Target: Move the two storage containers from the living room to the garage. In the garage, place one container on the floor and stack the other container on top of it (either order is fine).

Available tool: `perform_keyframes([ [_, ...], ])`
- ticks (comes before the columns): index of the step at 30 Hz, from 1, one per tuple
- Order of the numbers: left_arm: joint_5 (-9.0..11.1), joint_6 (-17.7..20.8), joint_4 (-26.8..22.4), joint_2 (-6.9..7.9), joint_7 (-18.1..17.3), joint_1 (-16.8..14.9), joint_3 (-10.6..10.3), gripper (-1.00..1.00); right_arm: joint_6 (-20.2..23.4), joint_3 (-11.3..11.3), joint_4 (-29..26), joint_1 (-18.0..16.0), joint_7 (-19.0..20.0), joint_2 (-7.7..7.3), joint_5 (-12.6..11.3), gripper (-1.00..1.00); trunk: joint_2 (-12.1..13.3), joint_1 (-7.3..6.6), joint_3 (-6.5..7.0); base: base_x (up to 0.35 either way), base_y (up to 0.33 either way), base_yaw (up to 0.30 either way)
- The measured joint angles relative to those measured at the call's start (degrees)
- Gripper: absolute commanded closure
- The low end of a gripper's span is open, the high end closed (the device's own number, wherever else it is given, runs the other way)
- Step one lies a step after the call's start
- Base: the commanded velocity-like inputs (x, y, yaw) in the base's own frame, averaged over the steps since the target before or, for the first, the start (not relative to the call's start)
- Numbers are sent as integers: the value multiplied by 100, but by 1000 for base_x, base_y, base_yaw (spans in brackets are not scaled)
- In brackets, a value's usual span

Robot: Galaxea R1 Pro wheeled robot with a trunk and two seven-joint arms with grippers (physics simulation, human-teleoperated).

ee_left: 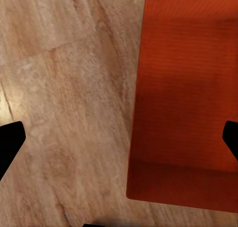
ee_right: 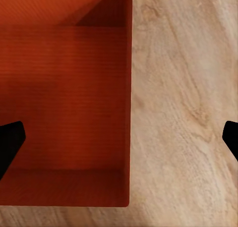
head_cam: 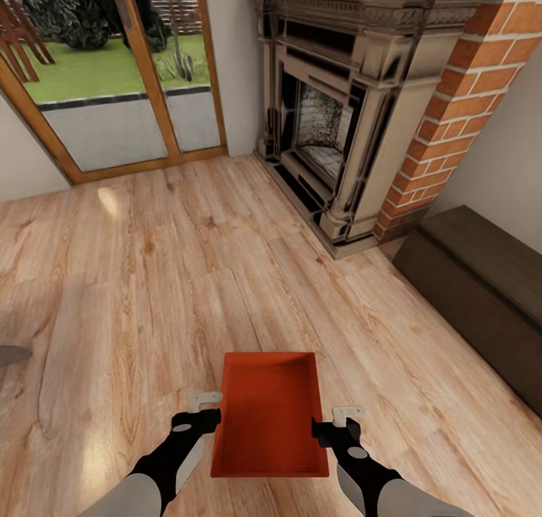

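One red-orange, lidless storage container (head_cam: 269, 415) lies on the living room's light wood plank floor (head_cam: 150, 276), just in front of me. My left gripper (head_cam: 202, 413) is open at its left long wall. My right gripper (head_cam: 340, 421) is open at its right long wall. In the left wrist view the container (ee_left: 186, 103) has its wall between the spread black fingertips (ee_left: 10, 142) of the left gripper (ee_left: 119, 140). In the right wrist view the container (ee_right: 64, 98) has its wall edge between the wide-apart fingertips (ee_right: 10, 142) of the right gripper (ee_right: 119, 140). The garage is out of view.
A dark fireplace (head_cam: 331, 126) with a brick column (head_cam: 467, 103) stands ahead on the right. A low dark wooden cabinet (head_cam: 482, 291) runs along the right wall. Glazed wooden doors (head_cam: 113, 88) are at the far left. A grey object (head_cam: 11, 355) pokes in at the left edge.
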Motion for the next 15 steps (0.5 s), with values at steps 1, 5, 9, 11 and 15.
perform_keyframes([
  [1, 0, -1, -1, 0, 0, 3, -1, -100, 0, 0, 0, 0, 1, 0, -3, -100, -40, 22, -18, 0, 0, 0],
  [5, 1, -2, -1, 1, 0, 1, -1, -100, 0, 0, 0, 0, 2, 0, -4, -100, -201, 110, -90, 0, 0, 0],
  [9, 6, -2, -1, 1, 0, 0, -1, -100, 0, 0, 0, 0, 0, 0, -4, -100, -361, 198, -162, 0, 0, 0],
  [11, 10, -2, -1, 1, 0, 0, -1, -100, 0, 0, 0, 0, -1, 0, -4, -100, -441, 242, -198, 0, 0, 0],
  [15, 14, -2, -1, 1, 0, 1, -1, -100, 0, 0, 0, 0, -1, 0, -4, -100, -602, 330, -269, 0, 0, 0],
])
